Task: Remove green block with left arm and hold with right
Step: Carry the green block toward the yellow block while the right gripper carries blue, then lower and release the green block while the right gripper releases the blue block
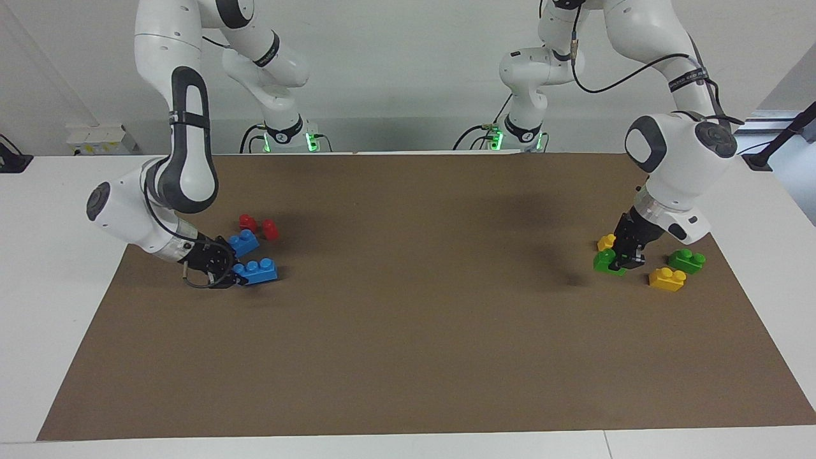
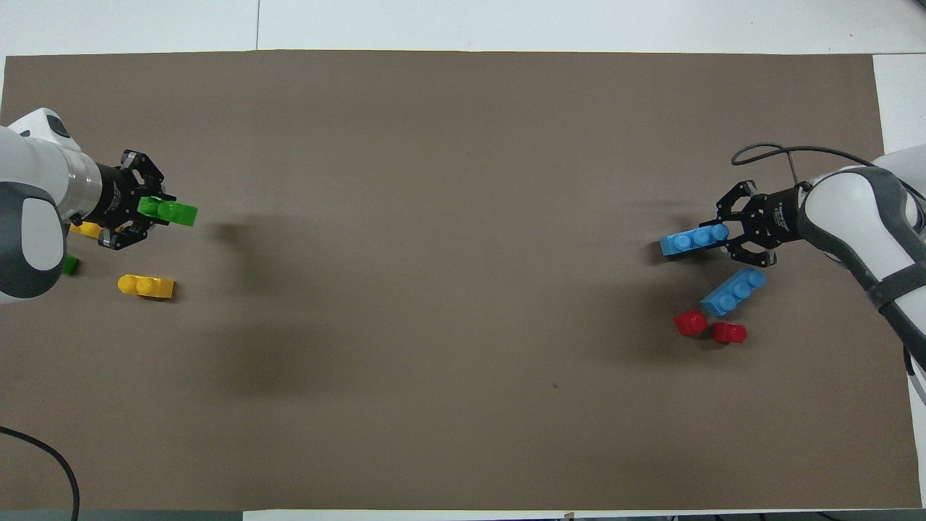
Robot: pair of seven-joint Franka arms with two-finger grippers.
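Observation:
My left gripper [image 1: 621, 262] is shut on a bright-green two-stud block [image 1: 605, 262] and holds it low over the brown mat at the left arm's end, beside a yellow brick [image 1: 605, 242]. The overhead view shows this gripper [image 2: 154, 210] with the green block [image 2: 175, 213] sticking out of its fingers. A second green block [image 1: 686, 260] lies on the mat close by, partly hidden under the arm in the overhead view [image 2: 69, 265]. My right gripper [image 1: 231, 274] is shut on a blue three-stud brick [image 1: 258, 272] low over the mat at the right arm's end, also in the overhead view [image 2: 693, 240].
Another yellow brick [image 1: 667, 279] lies beside the second green block. A second blue brick [image 1: 243, 242] and two red pieces [image 1: 270, 229] lie next to my right gripper. The brown mat [image 1: 408, 319] covers the table.

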